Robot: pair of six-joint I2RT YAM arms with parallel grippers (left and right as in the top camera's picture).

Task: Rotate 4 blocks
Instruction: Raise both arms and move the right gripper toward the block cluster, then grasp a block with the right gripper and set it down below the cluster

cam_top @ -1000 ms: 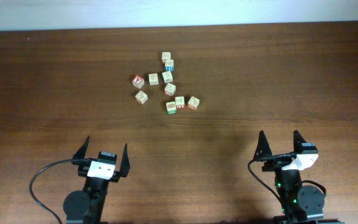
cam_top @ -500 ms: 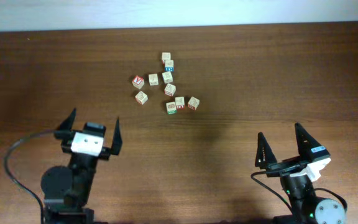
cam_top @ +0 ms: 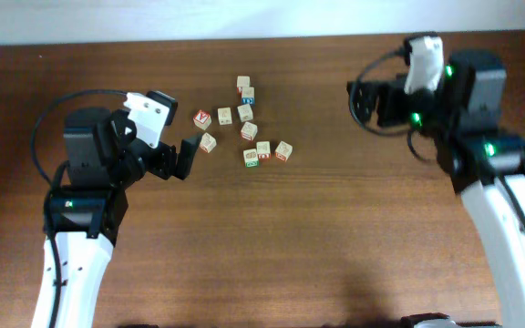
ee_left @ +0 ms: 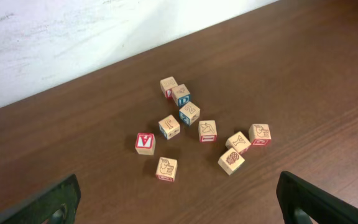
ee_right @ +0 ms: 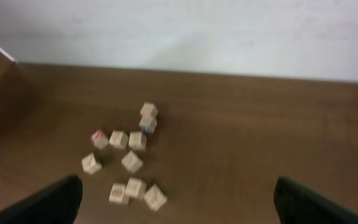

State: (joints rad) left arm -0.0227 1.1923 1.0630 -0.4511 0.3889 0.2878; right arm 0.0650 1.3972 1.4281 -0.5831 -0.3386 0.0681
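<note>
The blocks lie in a loose cluster [cam_top: 244, 123] at the far middle of the table; they are small pale wooden cubes with red or green printed sides. One block [cam_top: 208, 142] [ee_left: 166, 168] lies nearest my left gripper [cam_top: 156, 146] [ee_left: 179, 206], which is open, empty and just left of the cluster. Three more blocks [cam_top: 252, 157] [cam_top: 263, 149] [cam_top: 283, 150] sit at the cluster's near side. My right gripper [cam_top: 372, 102] [ee_right: 179, 202] hangs open and empty well to the right of the cluster. The right wrist view shows the blocks [ee_right: 126, 163] blurred.
A cube with a red tick face [cam_top: 202, 118] [ee_left: 145, 143] and blue-sided cubes [cam_top: 248, 94] [ee_left: 189, 114] are mixed into the cluster. Behind it runs the table's far edge [cam_top: 262, 38] against a white wall. Bare brown tabletop [cam_top: 299, 237] surrounds the cubes.
Both arms have moved from the near table edge toward the far side, the left up beside the cluster, the right to the far right. Both grippers stayed open. The cubes have not moved.
</note>
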